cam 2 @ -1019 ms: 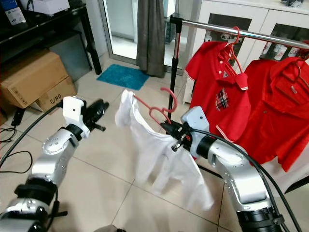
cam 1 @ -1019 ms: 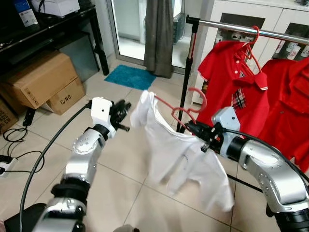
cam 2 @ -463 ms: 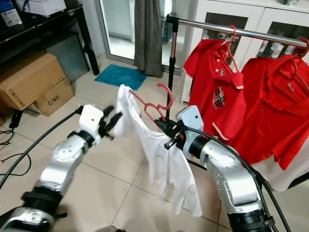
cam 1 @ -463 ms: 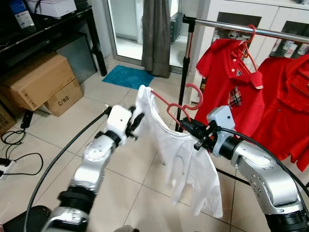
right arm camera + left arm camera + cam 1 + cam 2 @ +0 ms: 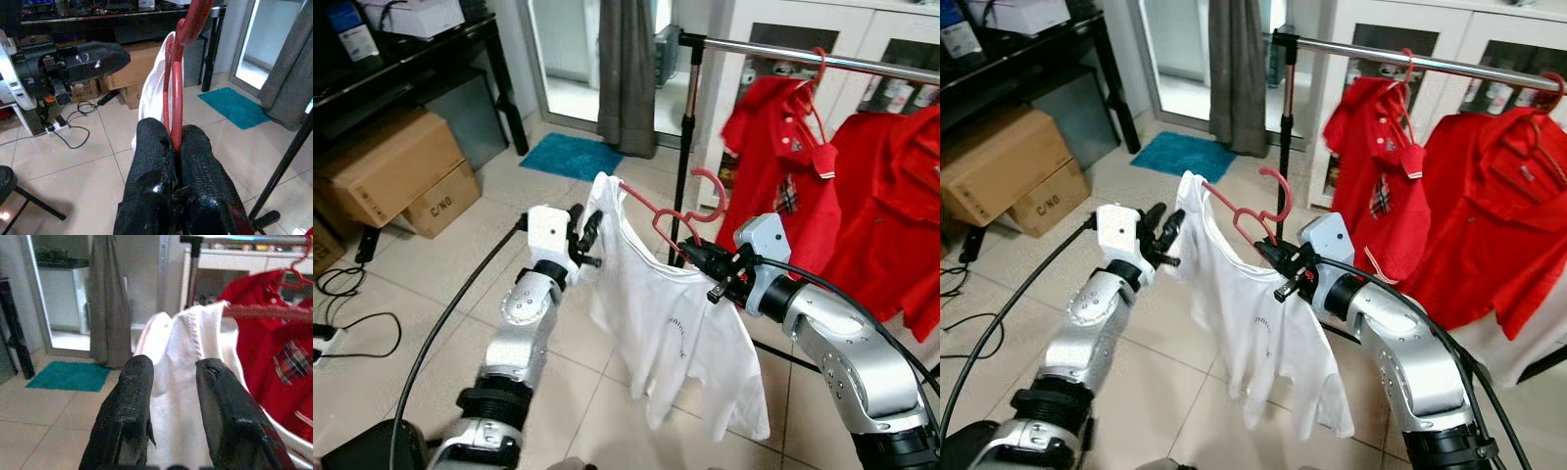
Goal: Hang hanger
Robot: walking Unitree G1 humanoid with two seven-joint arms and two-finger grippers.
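A metal garment rail (image 5: pixel 822 61) spans the upper right of the scene on a black upright post (image 5: pixel 683 147), carrying red polo shirts (image 5: pixel 783 157) on red hangers. On the floor to the left sit cardboard boxes (image 5: pixel 386 171), with a teal mat (image 5: pixel 573 157) lying before a grey curtain (image 5: pixel 626 69). Below the rail and apart from it, a white shirt (image 5: pixel 671 323) hangs on a red hanger (image 5: pixel 671 211), held in mid-air in front of the post. The right gripper (image 5: pixel 173 147) has its two fingers clamped together on the hanger's wire just below the hook. The left gripper (image 5: pixel 171 377) is at the shirt's left shoulder, fingers (image 5: pixel 134 382) parted with white fabric lying between them; whether they press the cloth cannot be determined.
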